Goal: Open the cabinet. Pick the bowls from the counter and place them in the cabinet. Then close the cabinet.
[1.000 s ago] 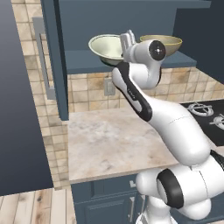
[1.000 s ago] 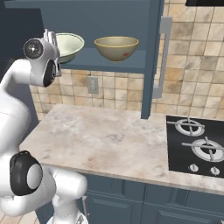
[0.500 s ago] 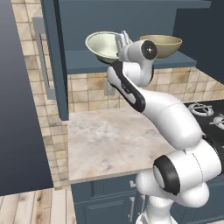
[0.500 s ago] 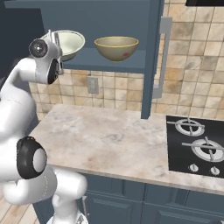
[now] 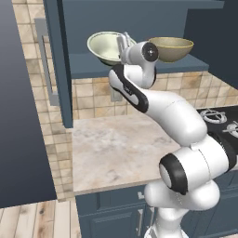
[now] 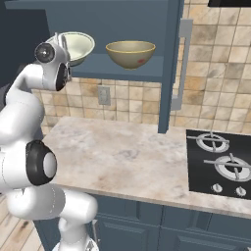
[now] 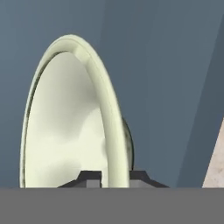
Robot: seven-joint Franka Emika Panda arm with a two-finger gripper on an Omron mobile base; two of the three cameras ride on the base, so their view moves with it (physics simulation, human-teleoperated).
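Cream-green bowl (image 5: 106, 45) up on the shelf (image 5: 88, 66) of the open wall cabinet (image 5: 139, 14), at the shelf's left part, tilted a little with its mouth toward the room. Gripped at the near rim by the hand (image 5: 123, 42), one finger (image 7: 89, 178) inside the bowl and the other outside the wall, jaws nearly closed on the thin rim (the hand view shows the rim running up between the two tips). Whether the bowl's foot rests fully on the shelf, cannot tell. Same bowl (image 6: 76, 46) seen from the right base view partly behind the white wrist, with the hand (image 6: 61, 41) at its edge.

Mustard bowl (image 5: 171, 48) upright on the same shelf, to the right of the cream-green one and apart from it; in the right base view (image 6: 130, 53) near the shelf's right end, a small reddish mark on its side.

Both cabinet doors swung wide: left door (image 5: 56, 60) edge-on with its silver bar handle (image 5: 44, 60), right door (image 6: 171, 63) likewise with its handle (image 6: 182, 63).

Bench (image 5: 111, 148) below, beige-pink marbled slab. Black stovetop (image 6: 220, 162) at its right end. Tiled backsplash (image 6: 127, 100) behind, with a wall outlet (image 6: 103, 95) under the shelf.
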